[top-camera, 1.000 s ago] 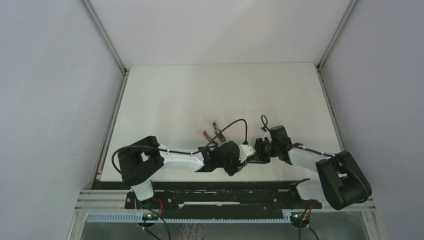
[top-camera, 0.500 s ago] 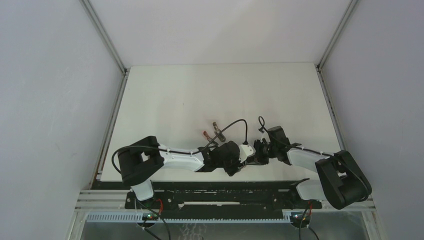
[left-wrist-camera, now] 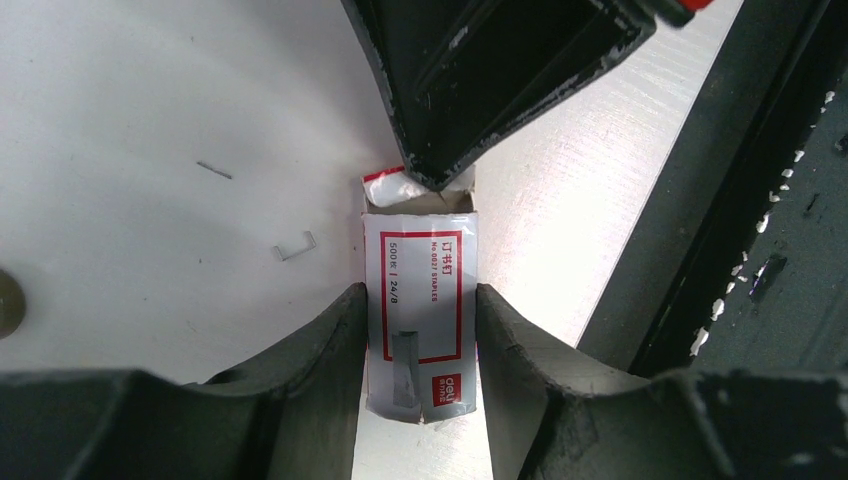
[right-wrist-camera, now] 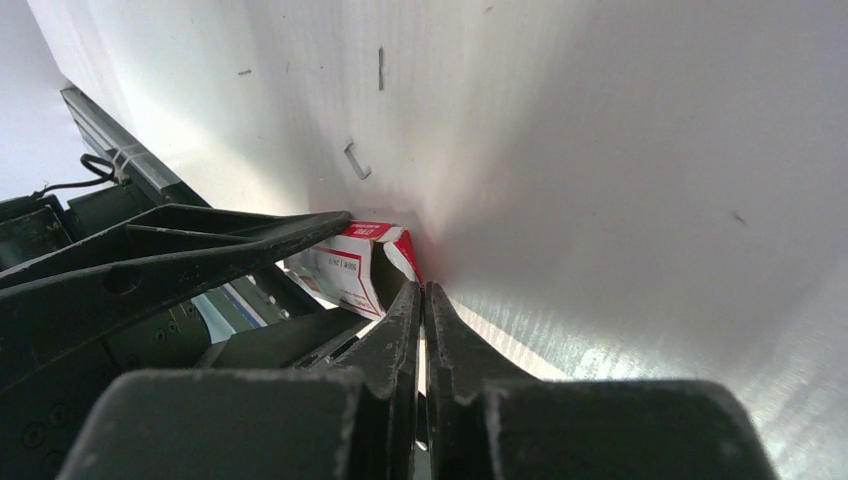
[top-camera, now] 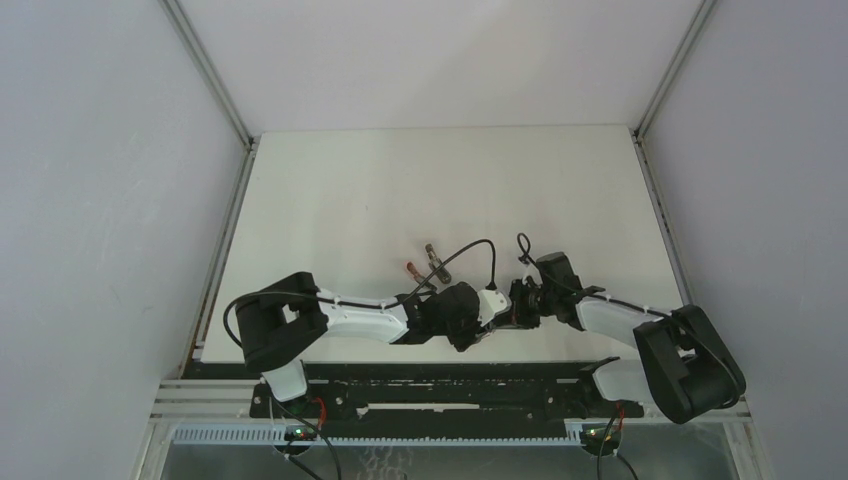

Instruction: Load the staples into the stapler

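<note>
White-and-red box (left-wrist-camera: 420, 300) clamped in left jaws; loose staple (left-wrist-camera: 296, 246) beside it.

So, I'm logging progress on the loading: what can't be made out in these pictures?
- Staples: no block shows; left wrist view, the inside of the box is hidden by its flap and the right gripper.
- Right wrist view: whether the shut fingers pinch the flap, hidden by the tips themselves.
- Stapler: top view, too small to tell open or shut.
- Round thing: left wrist view, cut off by the left edge.
</note>
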